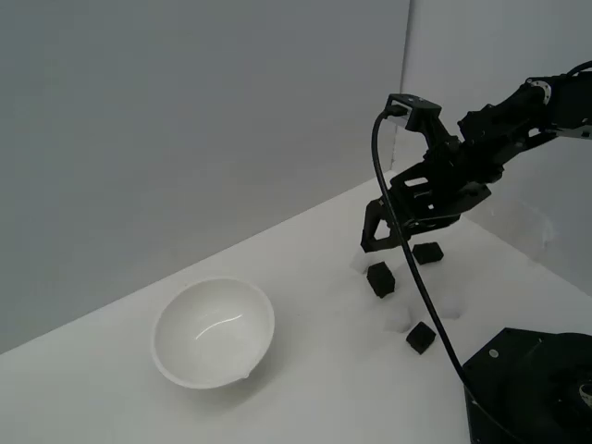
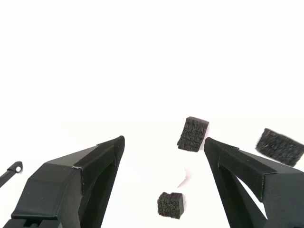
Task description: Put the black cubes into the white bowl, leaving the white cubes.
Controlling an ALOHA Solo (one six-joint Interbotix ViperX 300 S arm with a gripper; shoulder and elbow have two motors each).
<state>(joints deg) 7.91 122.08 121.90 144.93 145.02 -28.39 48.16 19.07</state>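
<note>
In the exterior view the white bowl (image 1: 214, 333) sits on the white table (image 1: 92, 398), well to the exterior view's left of the cubes and well apart from them. Three black cubes lie on the table at the exterior view's right: one (image 1: 380, 278) just below the gripper (image 1: 393, 242), one (image 1: 427, 252) partly behind a black cable (image 1: 407, 268) that hangs across the scene, and one (image 1: 421, 338) nearer the camera, close to the dark robot base (image 1: 532, 388). Faint white cubes (image 1: 400, 319) can barely be told from the table around them; their number cannot be told. The gripper hangs low over the far pair of black cubes.

In the wrist view the two black fingers (image 2: 85, 175) stand wide apart with nothing between their tips. One black cube (image 2: 193, 134) lies just beside the inner edge of one finger, another (image 2: 171, 205) lies in the gap closer to the camera, and the third (image 2: 280, 147) lies outside, beyond that same finger. The bowl is out of this view.
</note>
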